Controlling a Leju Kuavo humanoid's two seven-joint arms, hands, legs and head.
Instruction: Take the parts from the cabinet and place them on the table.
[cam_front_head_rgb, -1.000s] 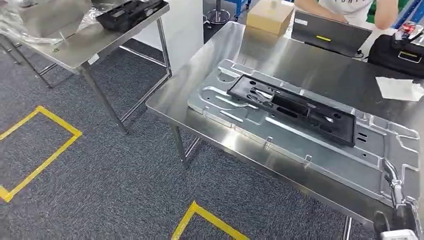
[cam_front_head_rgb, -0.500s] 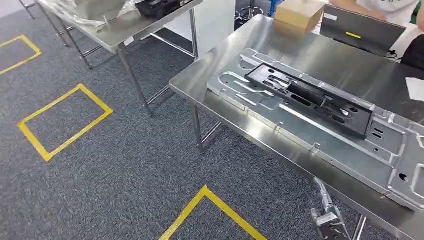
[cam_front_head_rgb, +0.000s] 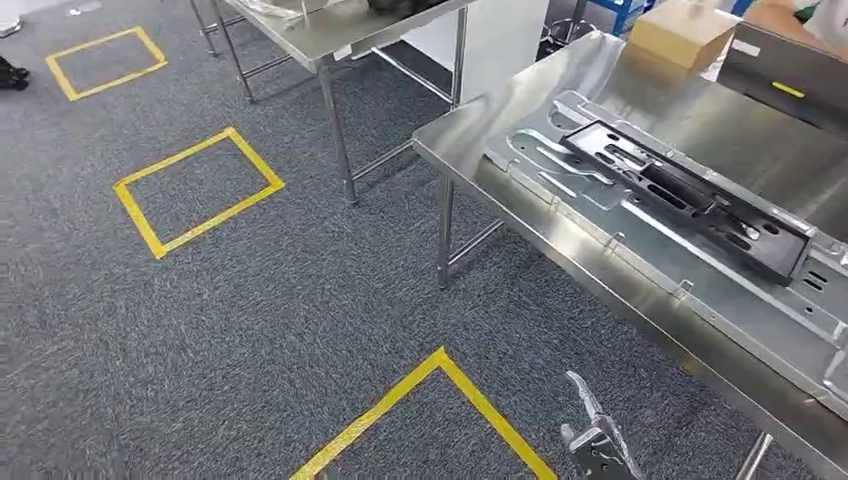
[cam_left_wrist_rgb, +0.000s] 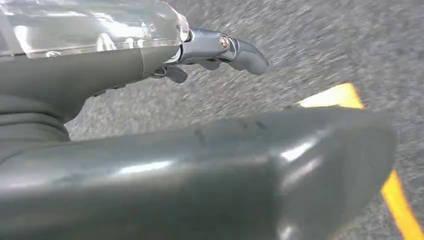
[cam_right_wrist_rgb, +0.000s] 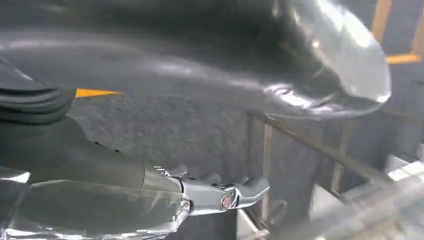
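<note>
Your long black plastic bracket (cam_front_head_rgb: 690, 197) lies on the flat silver sheet-metal panel (cam_front_head_rgb: 640, 250), long axis along the steel bench's (cam_front_head_rgb: 500, 125) front edge. Camera's swung left since. Both hands, left (cam_left_wrist_rgb: 150, 150) and right (cam_front_head_rgb: 597, 440), hang empty, fingers spread.

Bright overhead light, wrist views blurred w/ glare

Brushed steel table (cam_front_head_rgb: 560, 230), stamped metal panel (cam_front_head_rgb: 640, 250), matt black plastic frame (cam_front_head_rgb: 690, 195), rough carpet (cam_front_head_rgb: 250, 320).

Black part (cam_front_head_rgb: 690, 198) on silver panel (cam_front_head_rgb: 640, 240); steel table (cam_front_head_rgb: 470, 140); grey carpet (cam_front_head_rgb: 250, 330), yellow squares (cam_front_head_rgb: 195, 190).
</note>
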